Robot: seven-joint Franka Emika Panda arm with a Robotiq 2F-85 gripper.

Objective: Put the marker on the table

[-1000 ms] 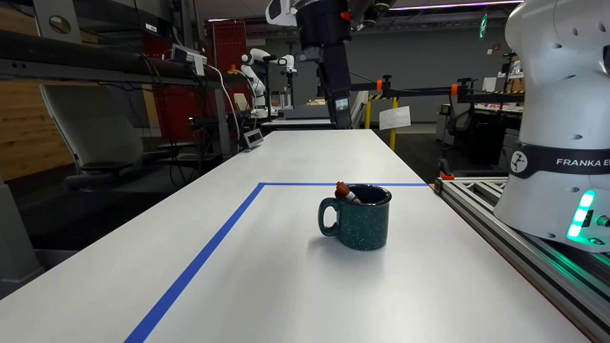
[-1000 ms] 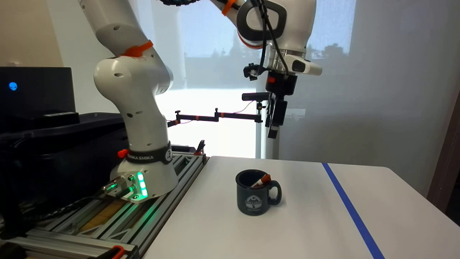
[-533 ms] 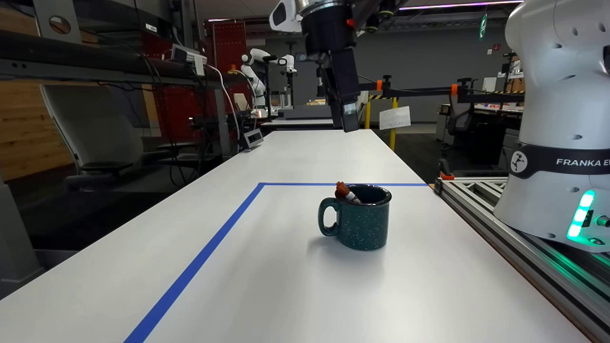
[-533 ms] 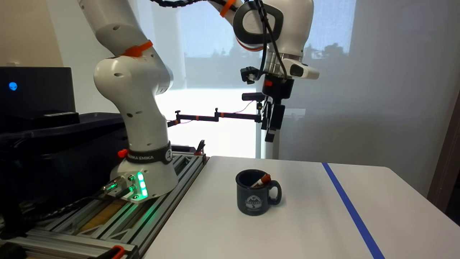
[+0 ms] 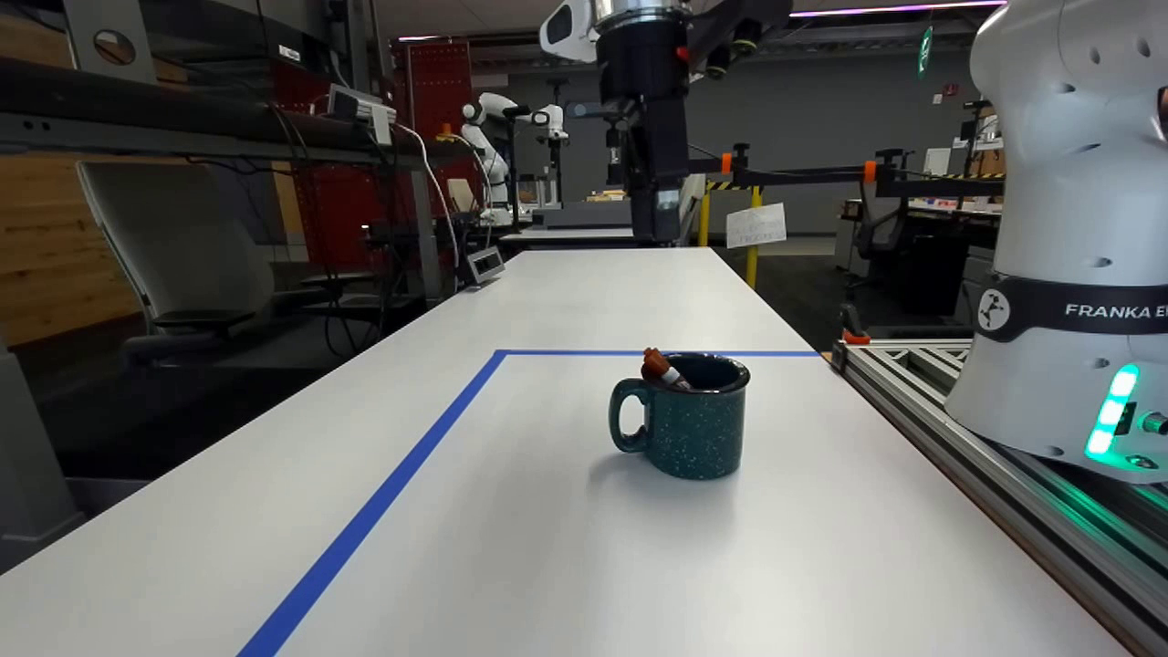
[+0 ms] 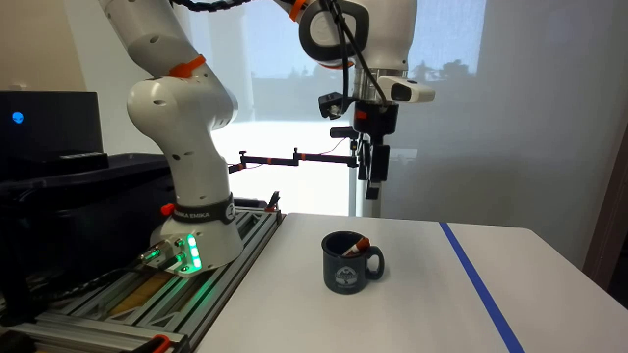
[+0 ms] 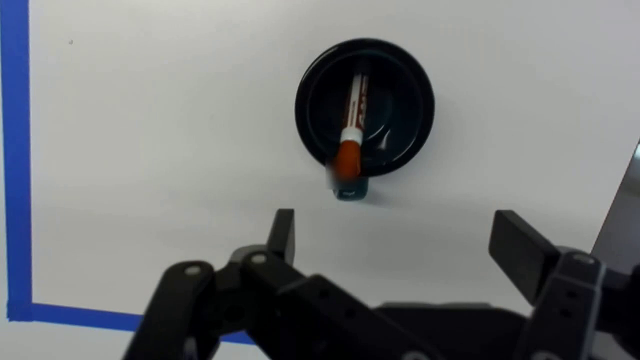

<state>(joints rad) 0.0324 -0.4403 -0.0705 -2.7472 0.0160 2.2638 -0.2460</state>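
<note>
Black two-fingered claw spread wide, gripping nothing

Below, near twelve o'clock in the wrist view, I see a slim, reddish-capped marker leaning towards six inside a round, dark-teal mug on the white, blue-taped desk.

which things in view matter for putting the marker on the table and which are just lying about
Part of the job:
marker, to be moved
mug, which the marker leans in
table, where it should end up
pincer, open

Apparently just lying about:
grey chair
laptop
paper sign
background robot arm
</note>
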